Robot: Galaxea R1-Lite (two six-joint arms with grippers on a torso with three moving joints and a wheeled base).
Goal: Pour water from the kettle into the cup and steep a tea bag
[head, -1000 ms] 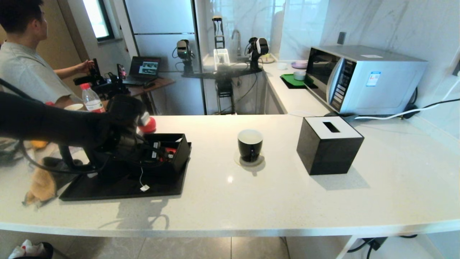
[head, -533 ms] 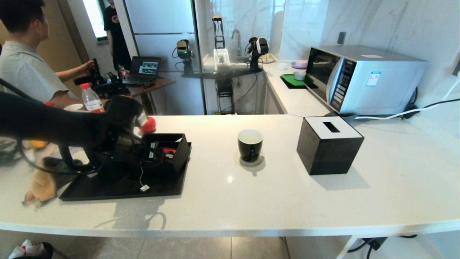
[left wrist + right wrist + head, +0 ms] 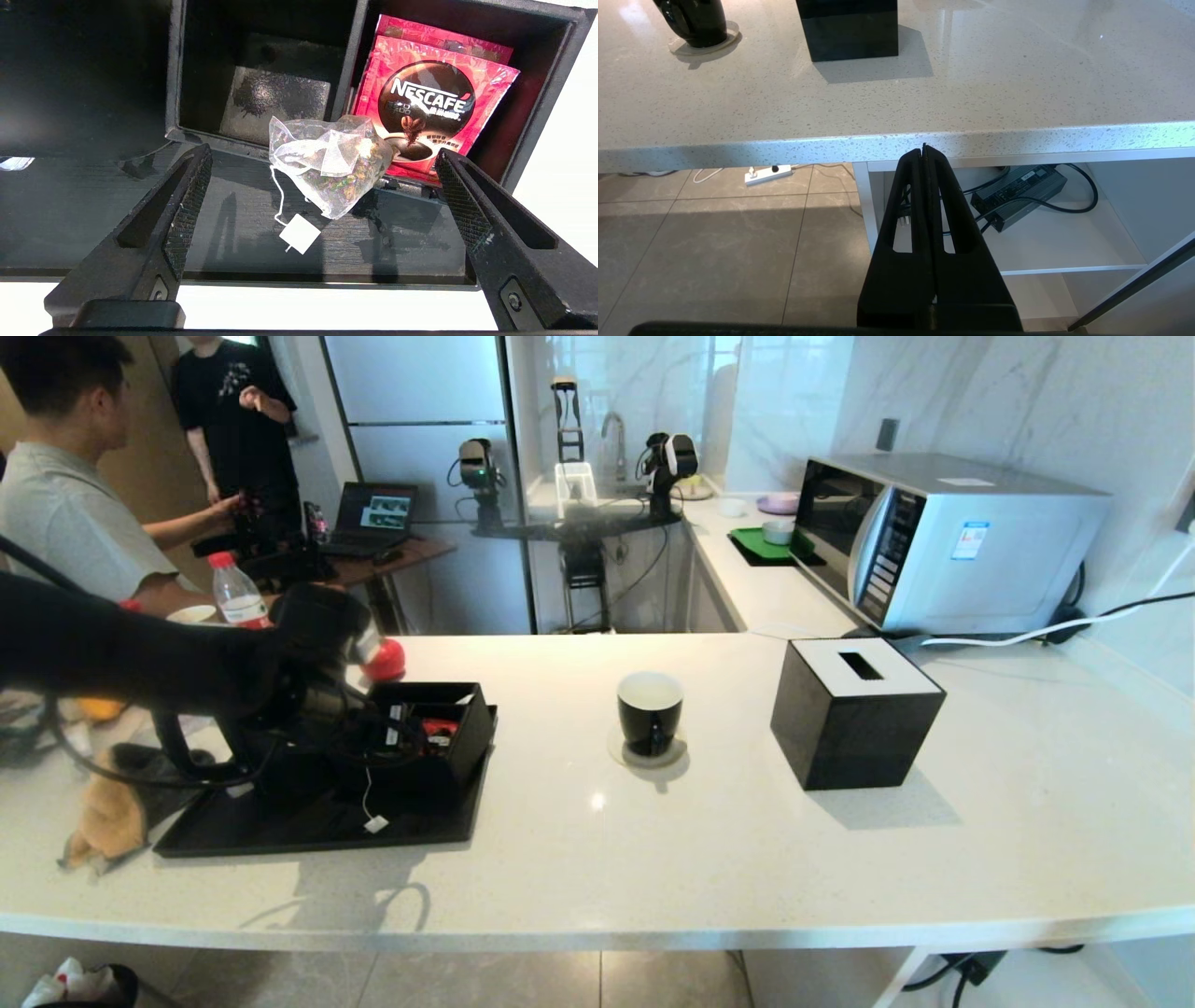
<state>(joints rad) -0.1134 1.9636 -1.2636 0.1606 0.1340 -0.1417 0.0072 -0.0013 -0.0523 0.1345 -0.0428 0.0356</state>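
Both risks sit left: left gripper (image 3: 322, 196), jaws wide apart over tea bag (image 3: 329, 170), may snag only mesh or string; right gripper (image 3: 924, 154) together, parked below bench (image 3: 896, 107).

Left gripper (image 3: 322, 196) jaws wide apart; right gripper (image 3: 924, 151) jaws closed.

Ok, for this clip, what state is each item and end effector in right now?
Left end effector: open, around the tea bag, not touching.
Tea bag: draped on the organizer box's edge, tag on the tray.
Cup: upright on its coaster.
Right end effector: shut, parked below the counter edge.
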